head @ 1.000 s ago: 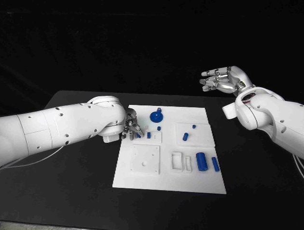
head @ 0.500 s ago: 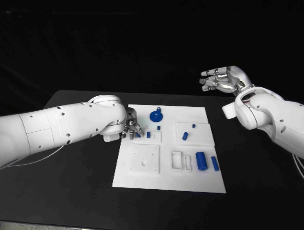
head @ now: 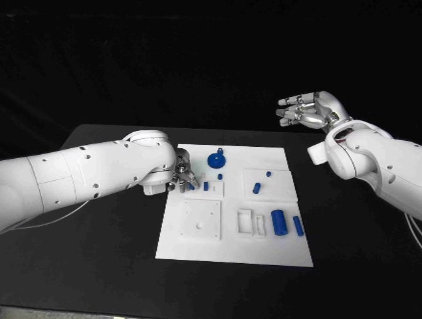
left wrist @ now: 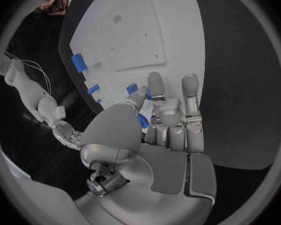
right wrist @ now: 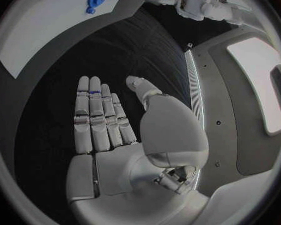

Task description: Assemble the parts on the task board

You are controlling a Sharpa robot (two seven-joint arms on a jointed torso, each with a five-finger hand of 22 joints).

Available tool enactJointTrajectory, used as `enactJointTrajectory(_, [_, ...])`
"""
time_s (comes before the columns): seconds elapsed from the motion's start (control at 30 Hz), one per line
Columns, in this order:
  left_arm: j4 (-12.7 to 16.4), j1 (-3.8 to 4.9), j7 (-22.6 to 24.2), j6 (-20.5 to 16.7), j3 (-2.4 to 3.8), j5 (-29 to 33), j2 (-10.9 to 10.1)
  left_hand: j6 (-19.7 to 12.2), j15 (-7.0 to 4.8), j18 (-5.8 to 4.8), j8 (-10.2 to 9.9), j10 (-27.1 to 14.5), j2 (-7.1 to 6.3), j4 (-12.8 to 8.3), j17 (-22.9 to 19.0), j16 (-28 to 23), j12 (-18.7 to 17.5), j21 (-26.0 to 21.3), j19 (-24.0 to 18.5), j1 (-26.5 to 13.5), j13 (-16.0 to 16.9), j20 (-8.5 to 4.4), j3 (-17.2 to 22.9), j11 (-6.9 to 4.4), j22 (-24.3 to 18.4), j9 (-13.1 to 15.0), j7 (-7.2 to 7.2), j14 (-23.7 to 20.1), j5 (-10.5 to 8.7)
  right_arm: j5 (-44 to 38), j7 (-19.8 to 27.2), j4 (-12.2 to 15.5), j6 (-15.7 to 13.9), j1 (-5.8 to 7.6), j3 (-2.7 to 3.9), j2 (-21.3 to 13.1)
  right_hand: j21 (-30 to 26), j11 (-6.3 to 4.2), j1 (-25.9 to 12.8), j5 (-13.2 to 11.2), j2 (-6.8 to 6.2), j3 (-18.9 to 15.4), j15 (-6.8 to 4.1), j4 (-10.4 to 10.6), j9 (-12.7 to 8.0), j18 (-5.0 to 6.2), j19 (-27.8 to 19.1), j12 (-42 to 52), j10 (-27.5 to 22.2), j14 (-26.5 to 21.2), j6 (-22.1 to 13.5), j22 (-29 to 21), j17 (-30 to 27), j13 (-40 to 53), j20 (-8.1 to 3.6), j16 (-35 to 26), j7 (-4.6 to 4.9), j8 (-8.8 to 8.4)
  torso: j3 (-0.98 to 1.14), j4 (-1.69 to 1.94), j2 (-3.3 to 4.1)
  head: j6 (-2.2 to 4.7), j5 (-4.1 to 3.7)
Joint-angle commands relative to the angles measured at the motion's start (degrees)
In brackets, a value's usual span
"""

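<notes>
On task board (head: 201,247): seven blue parts; left hand (head: 181,177) pinches one part (left wrist: 142,120); right hand (head: 306,111) spread, empty.

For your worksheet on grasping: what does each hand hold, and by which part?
Left hand pinches a small blue part; the grip point is hidden. Right hand holds nothing.

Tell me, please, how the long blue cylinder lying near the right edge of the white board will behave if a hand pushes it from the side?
The long blue cylinder lies on its side on the flat task board, so it would probably roll rather than slide. It looks like smooth, stiff plastic, likely light and a little slippery. A slimmer blue piece lies close beside it and might be knocked.
</notes>
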Motion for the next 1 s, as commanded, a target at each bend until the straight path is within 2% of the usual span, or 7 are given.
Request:
enactJointTrajectory(0.03, [0.0,-1.23,-1.3,3.5,-0.76,0.3,0.2,2.1,-0.38,-0.1,0.3,2.6,-0.65,1.1,0.0,-0.3,0.1,0.2,0.1,0.0,0.0,-0.34,-0.6,-0.45,1.1,-6.4,-2.57,0.2,-0.38,0.2,0.6,0.0,0.8,-0.06,0.03,0.1,0.0,0.08,-0.5,0.4,-0.06,-0.4,0.02,0.0,0.0,0.56,-0.4,-0.2,-0.5,-0.4,0.1,-0.1,-0.1,-0.1,-0.03,-0.2,-0.19,0.07,-0.01,-0.02,-0.02,0.03,-0.06])
enactJointTrajectory(0.5, [-0.4,-1.24,-1.2,3.6,-0.76,0.3,0.4,2.6,-0.46,-0.24,0.4,2.6,-1.77,3.3,-0.1,-0.2,0.2,0.1,0.2,-0.9,0.1,-0.43,-3.0,-0.53,1.1,-7.2,-2.79,0.2,-3.01,0.3,0.5,0.0,0.8,-0.12,0.03,0.0,0.0,0.08,-0.5,0.4,-0.06,-0.4,0.02,0.0,0.0,0.56,-0.4,-0.2,-0.5,-0.4,0.1,-0.1,-0.1,-0.1,-0.03,-0.2,-0.19,0.07,-0.03,0.07,0.0,0.04,-0.17])
enactJointTrajectory(1.0, [-0.8,-1.25,-1.2,3.6,-0.76,0.3,0.6,2.7,-0.48,-0.33,0.2,2.5,-2.17,4.7,-0.3,-0.3,0.0,0.0,0.2,-2.0,0.1,-0.48,-4.2,-0.5,1.0,-7.6,-2.72,0.1,-3.51,0.3,0.6,-0.2,0.9,-0.16,0.03,0.2,0.0,0.08,-0.4,0.5,-0.1,-0.5,0.01,-0.1,0.0,0.57,-0.5,-0.2,-0.5,-0.4,0.1,-0.1,-0.1,-0.1,-0.03,-0.2,-0.17,0.07,-0.01,-0.01,0.05,-0.03,-0.24])
